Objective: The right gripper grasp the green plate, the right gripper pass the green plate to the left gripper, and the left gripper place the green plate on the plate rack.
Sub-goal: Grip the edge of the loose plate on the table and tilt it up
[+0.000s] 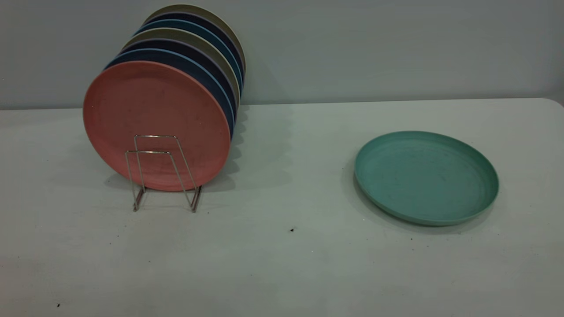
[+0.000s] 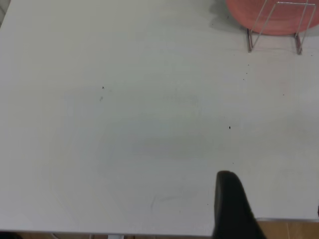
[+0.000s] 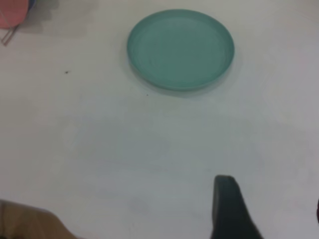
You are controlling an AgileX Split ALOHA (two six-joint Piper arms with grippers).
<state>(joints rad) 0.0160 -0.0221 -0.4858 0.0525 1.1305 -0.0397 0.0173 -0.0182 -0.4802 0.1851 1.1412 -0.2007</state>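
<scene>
Round matte teal-green plate [image 3: 181, 49] flat on white surface [image 3: 124, 149], well ahead of right gripper [image 3: 269, 211]; gripper spread, empty

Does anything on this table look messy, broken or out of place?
Nothing looks broken or spilled. The round teal-green plate lies flat on the white table, apart from the silver wire plate rack where the salmon-pink plate and others stand upright. A few dark specks dot the tabletop.

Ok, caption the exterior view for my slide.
Green plate lies flat on the table, apart from the plate rack holding upright plates, salmon-pink plate foremost.
</scene>
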